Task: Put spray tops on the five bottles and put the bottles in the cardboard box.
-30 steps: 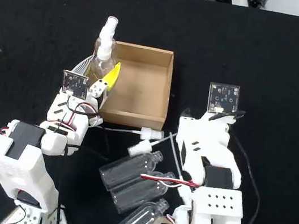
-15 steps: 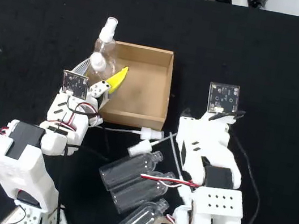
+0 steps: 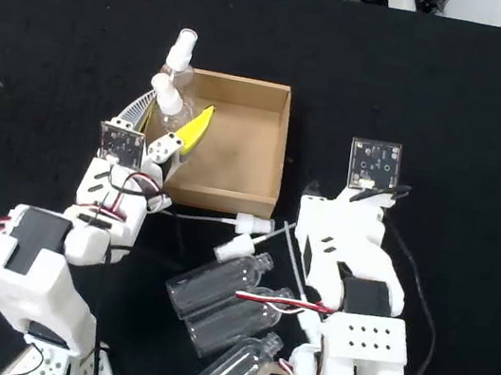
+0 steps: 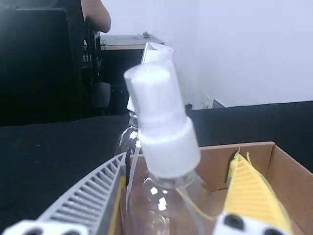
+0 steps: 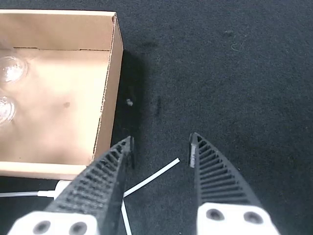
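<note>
The cardboard box (image 3: 236, 161) sits at mid-table, with two clear bottles standing in its left side. The nearer bottle (image 3: 164, 94) wears a white spray top (image 4: 161, 127); the farther capped bottle (image 3: 183, 47) stands just behind it. My left gripper (image 3: 174, 113) is open around the nearer bottle, its yellow finger (image 4: 249, 191) apart from the glass. Three uncapped bottles (image 3: 215, 283) lie on the table between the arms. Two loose spray tops (image 3: 252, 223) lie by the box's near wall. My right gripper (image 5: 161, 142) hangs open above the cloth beside the box's near right corner.
Black cloth covers the table (image 3: 455, 116). A white dip tube (image 5: 150, 178) lies on the cloth under my right gripper. The box's right half holds nothing.
My left gripper's yellow finger swung away from the nearer bottle, letting it go in the box. The left arm shifted slightly. The right arm stayed still.
</note>
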You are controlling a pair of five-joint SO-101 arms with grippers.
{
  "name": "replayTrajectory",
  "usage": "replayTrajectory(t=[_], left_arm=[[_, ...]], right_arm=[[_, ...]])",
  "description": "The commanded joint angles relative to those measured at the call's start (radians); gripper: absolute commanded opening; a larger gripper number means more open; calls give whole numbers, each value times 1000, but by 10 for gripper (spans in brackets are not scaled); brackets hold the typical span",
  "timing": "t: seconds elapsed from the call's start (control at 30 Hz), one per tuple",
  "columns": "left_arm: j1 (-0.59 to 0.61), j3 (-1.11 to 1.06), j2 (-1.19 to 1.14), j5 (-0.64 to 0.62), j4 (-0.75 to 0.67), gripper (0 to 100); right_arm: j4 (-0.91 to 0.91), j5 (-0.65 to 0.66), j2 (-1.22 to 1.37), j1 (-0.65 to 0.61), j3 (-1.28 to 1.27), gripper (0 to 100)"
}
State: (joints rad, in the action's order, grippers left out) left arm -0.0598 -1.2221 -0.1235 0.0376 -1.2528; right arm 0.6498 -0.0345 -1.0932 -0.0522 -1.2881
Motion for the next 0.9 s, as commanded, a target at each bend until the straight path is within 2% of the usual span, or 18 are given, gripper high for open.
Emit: replayTrajectory(t=[0.0, 0.13, 0.43, 0.63, 0.87], left_arm=[[12, -24, 110, -11, -26, 307], [8, -58, 186, -11, 15, 306], [2, -93, 499, -11, 431, 306], [10, -105, 743, -11, 812, 306], [5, -35, 964, -11, 1323, 306]], right_arm=[[-32, -2, -21, -9, 8, 173], [-32, -2, -21, -9, 8, 173], [-32, -2, -21, -9, 8, 173], [-32, -2, -21, -9, 8, 173], [-32, -2, -21, -11, 8, 173]])
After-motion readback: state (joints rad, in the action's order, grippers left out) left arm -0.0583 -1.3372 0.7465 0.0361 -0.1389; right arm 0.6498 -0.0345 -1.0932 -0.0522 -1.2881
